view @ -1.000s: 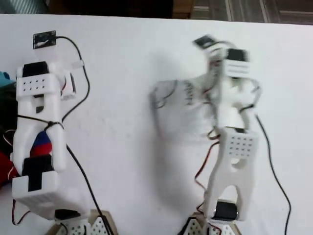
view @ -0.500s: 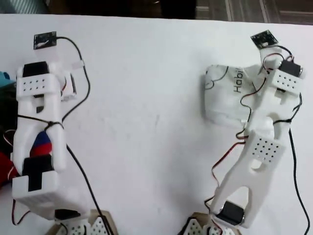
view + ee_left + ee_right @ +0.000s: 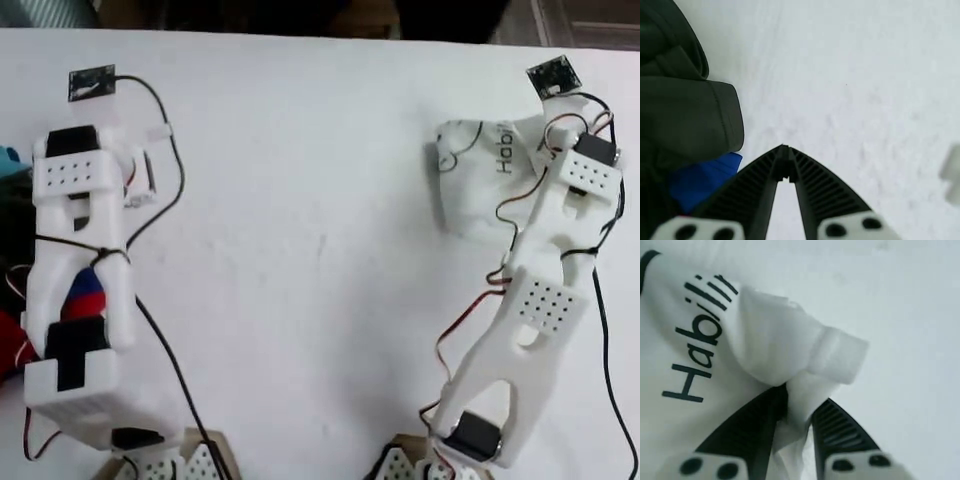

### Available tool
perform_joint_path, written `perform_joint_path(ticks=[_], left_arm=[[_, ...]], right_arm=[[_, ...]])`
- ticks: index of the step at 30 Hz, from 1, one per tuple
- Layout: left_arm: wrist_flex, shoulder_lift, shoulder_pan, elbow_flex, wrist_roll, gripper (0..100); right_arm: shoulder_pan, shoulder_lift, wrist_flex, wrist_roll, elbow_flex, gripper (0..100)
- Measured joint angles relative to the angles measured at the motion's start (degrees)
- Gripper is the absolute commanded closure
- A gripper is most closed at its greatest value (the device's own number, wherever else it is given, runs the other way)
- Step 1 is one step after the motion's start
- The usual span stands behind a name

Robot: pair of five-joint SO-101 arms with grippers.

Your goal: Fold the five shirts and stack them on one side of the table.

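I am 2 arms of white printed plastic with black servo blocks set into the shells. My left arm [image 3: 75,260] has a plate dotted with small round holes, and black, red and white wires loop across it. My right arm [image 3: 530,310] wears the same dotted plate, with red and black leads beside it. A small black board [image 3: 90,82] sits on a black cable by each arm. My left gripper [image 3: 785,160] and right gripper [image 3: 802,402] have black fingers [image 3: 820,185], finely ribbed and tapering, on white mounts with dark round screw holes.
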Motion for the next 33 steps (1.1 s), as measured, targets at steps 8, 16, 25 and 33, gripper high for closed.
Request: perform_joint_path(ticks=[8,16,25,33], left_arm=[[0.0,0.0,0.0,0.0,0.0,97],[0.0,0.0,0.0,0.0,0.0,97],[7.6,0.1,0.1,-8.4,-0.6,93],[20.9,0.1,-10.0,-23.7,-14.6,77]], right_arm=[[1.8,0.0,0.0,-0.1,0.0,90.2],[1.8,0.0,3.9,-7.0,-3.3,74.8],[-2.2,0.0,19.9,-7.6,-20.6,78.0],[-9.8,-0.1,38.0,-8.1,-33.7,77.9]])
